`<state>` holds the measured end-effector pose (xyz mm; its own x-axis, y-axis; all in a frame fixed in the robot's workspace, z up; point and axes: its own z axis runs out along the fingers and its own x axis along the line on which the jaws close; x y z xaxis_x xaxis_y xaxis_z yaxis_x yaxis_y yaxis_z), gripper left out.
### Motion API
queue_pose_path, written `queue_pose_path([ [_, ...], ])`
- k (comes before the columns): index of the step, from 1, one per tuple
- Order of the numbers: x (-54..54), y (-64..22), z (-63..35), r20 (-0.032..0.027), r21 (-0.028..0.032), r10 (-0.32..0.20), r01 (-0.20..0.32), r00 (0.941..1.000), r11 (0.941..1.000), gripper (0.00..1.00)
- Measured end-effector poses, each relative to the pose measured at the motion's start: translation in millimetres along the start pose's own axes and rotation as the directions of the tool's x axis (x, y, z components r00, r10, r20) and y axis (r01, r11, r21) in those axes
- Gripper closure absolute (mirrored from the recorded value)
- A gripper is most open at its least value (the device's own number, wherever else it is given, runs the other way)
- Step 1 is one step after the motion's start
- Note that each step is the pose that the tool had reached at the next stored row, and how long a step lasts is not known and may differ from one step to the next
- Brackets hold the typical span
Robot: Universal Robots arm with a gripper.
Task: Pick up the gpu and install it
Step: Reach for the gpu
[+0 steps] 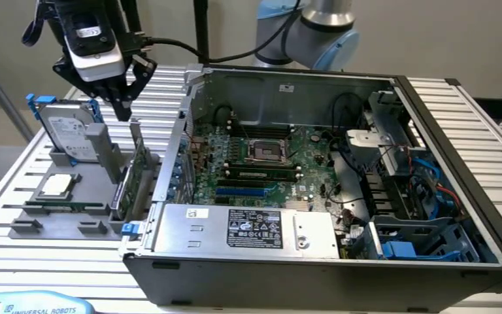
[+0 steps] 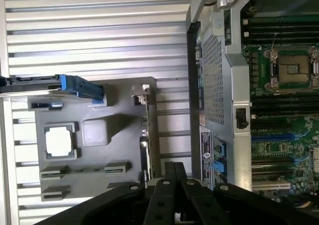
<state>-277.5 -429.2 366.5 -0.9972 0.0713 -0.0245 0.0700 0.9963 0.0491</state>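
1. Exterior view, 10 o'clock: finds the gripper (image 1: 126, 111) hanging above the grey parts holder (image 1: 59, 227), fingers pressed together to a point, gripping nothing.
2. Locates the gpu (image 1: 134, 183) toward 6 o'clock from those fingertips, standing on edge in a holder slot, just beside the outer wall of the open computer case (image 1: 321, 278) at its 3 o'clock. Records no contact with the gripper.
3. Judges the step in hand as the approach for the pick: card not yet lifted, not yet installed.
4. Recommends, for a sound pick: centre over the card's upper edge; set the jaws across its thin dimension; part them before descending; seat the pads on bare board or bracket, not on components; draw straight up along the slot to avoid binding.
5. Flags tight quarters: hard drive (image 1: 63, 131) toward 10 o'clock of the card, case wall at 3 o'clock; allows little margin for a skewed approach.
6. Describes the card as thin, flat and rectangular, with a greenish board and darker face in the exterior view. In the wrist view, reads the gpu (image 2: 146, 135) as a narrow strip seen edge-on, silver bracket at one end. Rates it rigid but probably delicate; advises a moderate clamp.
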Motion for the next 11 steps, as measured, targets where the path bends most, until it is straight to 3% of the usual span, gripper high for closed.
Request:
queue_pose_path([
  [5,22.7,-2.0,4.6,0.0000,-0.0001,0.000,0.000,1.0000,1.0000,0.89],
  [11,24.0,-2.1,4.6,0.0001,0.0021,0.000,0.000,1.0000,1.0000,0.89],
])
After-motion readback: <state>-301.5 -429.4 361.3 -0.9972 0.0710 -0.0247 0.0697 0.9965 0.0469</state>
